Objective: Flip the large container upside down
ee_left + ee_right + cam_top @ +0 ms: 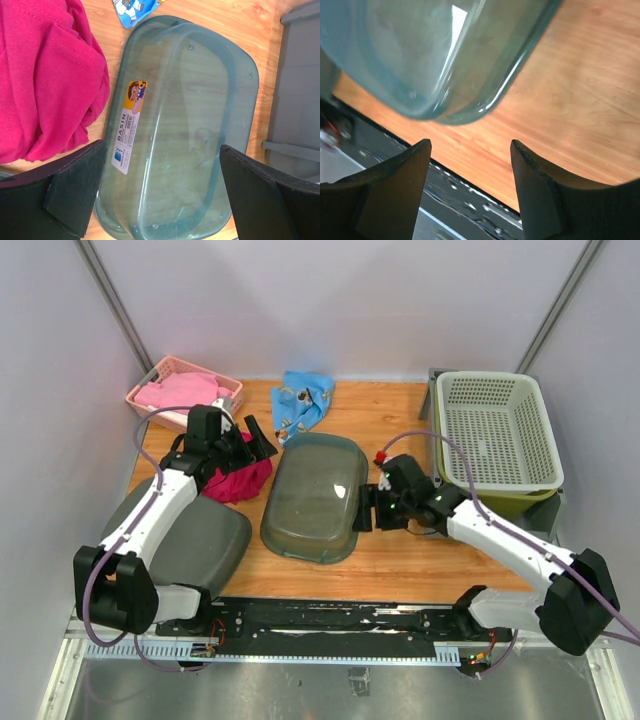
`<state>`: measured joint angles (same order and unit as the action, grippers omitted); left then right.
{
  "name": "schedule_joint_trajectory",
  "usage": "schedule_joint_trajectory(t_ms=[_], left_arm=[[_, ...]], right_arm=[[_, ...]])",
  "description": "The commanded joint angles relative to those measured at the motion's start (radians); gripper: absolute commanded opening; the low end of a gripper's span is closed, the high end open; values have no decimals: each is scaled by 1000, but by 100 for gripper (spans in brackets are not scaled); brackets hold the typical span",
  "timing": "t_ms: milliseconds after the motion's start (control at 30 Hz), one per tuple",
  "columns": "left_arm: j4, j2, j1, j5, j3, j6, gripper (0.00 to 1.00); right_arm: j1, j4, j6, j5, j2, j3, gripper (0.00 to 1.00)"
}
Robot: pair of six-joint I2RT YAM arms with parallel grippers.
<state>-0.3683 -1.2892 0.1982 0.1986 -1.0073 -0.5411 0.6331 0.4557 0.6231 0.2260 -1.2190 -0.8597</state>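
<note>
- Top external: large container (pixel 437 390) sits upside down mid-table, right beside the right pincer.
- Beside translucent basin (pixel 315 495), right pincer (pixel 365 508) gapes empty.
- Over red cloth (pixel 240 482), left pincer (pixel 262 443) gapes empty.

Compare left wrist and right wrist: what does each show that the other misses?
Left wrist only: magenta cloth, the label reading BASIN, a blue patterned cloth corner, the grey crate. Right wrist only: the black rail beyond the table edge. Both: the translucent basin, wood tabletop, and an open tool each: left tool, right tool.
</note>
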Motion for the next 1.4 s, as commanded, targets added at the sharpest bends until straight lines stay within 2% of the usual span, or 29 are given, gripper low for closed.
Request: schedule_joint_trajectory(t_ms=[0, 167, 400, 500, 600, 767, 900, 1000, 1100, 1200, 1367], left_arm=[[-22, 45, 5, -11, -22, 24, 99], [-56, 88, 4, -67, -41, 4, 99], [-88, 142, 5, -164, -80, -61, 99], [-100, 145, 5, -160, -89, -70, 99], [-115, 155, 4, -165, -91, -69, 99], [-129, 168, 4, -173, -93, -62, 99], [-129, 169, 4, -172, -84, -65, 99], [-122, 168, 4, -175, -74, -68, 99], [-124, 164, 5, -178, -75, -64, 99], [-139, 163, 4, -197, -82, -60, 99], [-145, 158, 4, -216, -97, -60, 99]], right_arm=[[216, 75, -197, -157, 49, 10, 67], [354, 10, -247, -270, -2, 30, 69], [422, -164, -243, -318, -224, -47, 70], [412, -179, -231, -414, -319, -110, 70], [359, -208, -251, -424, -381, -162, 71], [232, -305, -389, -248, -470, -222, 71], [133, -302, -468, -76, -579, -310, 70], [98, -258, -500, -37, -621, -383, 70], [82, -214, -530, -33, -588, -419, 71], [24, -223, -513, 25, -502, -388, 74], [-147, -324, -344, 149, -436, -343, 75]])
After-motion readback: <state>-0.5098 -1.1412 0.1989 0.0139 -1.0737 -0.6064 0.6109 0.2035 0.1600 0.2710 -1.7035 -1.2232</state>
